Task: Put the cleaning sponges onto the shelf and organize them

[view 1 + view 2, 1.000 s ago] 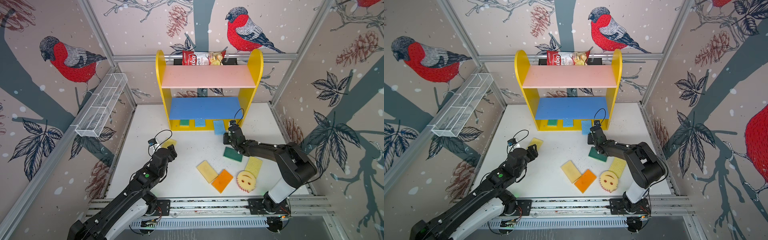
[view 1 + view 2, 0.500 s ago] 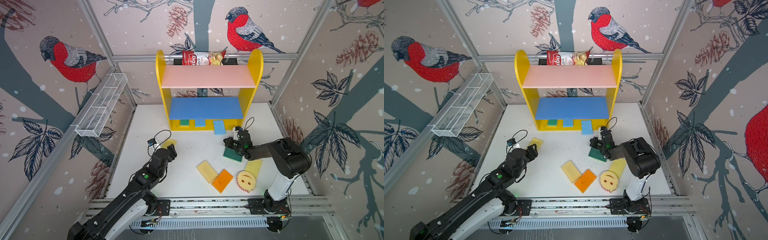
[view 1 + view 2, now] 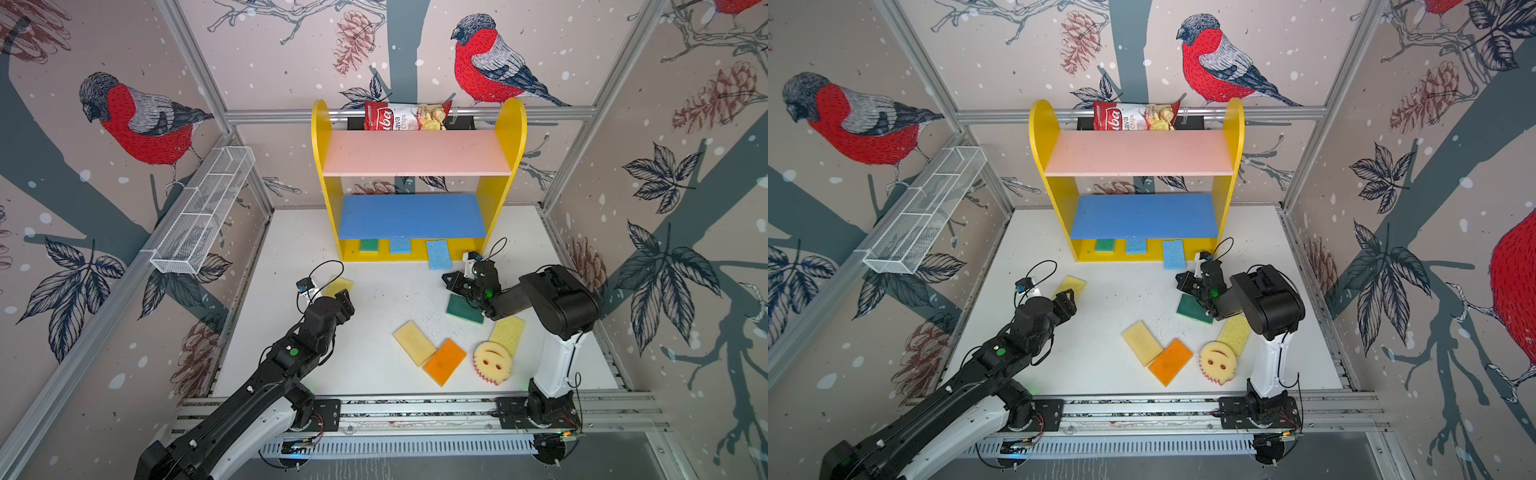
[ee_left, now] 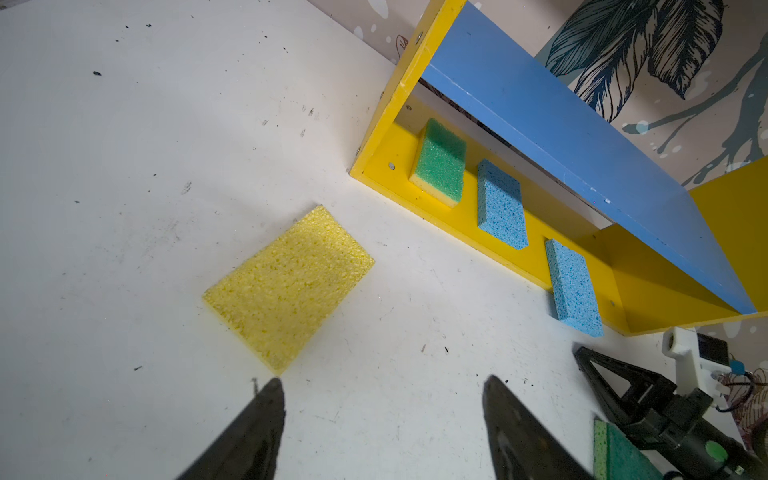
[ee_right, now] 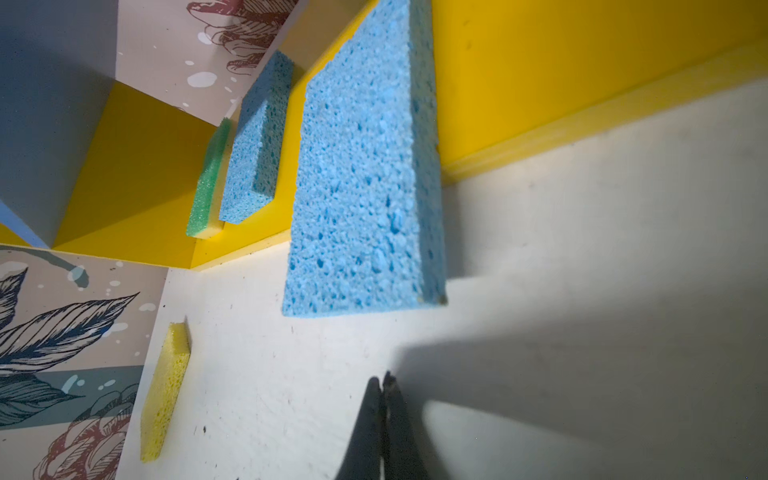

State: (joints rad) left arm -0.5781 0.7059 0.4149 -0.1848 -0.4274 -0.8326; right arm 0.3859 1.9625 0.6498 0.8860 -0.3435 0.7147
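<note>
The right claw (image 5: 382,384), clenched empty, points at the near end of the overhanging blue sponge (image 5: 365,187), whose long axis runs straight ahead into the shelf (image 5: 561,62).

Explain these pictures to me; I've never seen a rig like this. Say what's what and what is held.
Two robot arms work at a white table, each ending in a two-fingered gripper. Two pictures look down from overhead; two come from wrist cameras. The left gripper is open by a yellow sponge. The right gripper is shut, empty, pointing at a blue sponge overhanging the shelf base. Other sponges, like the orange sponge, lie loose. Nothing is held.
</note>
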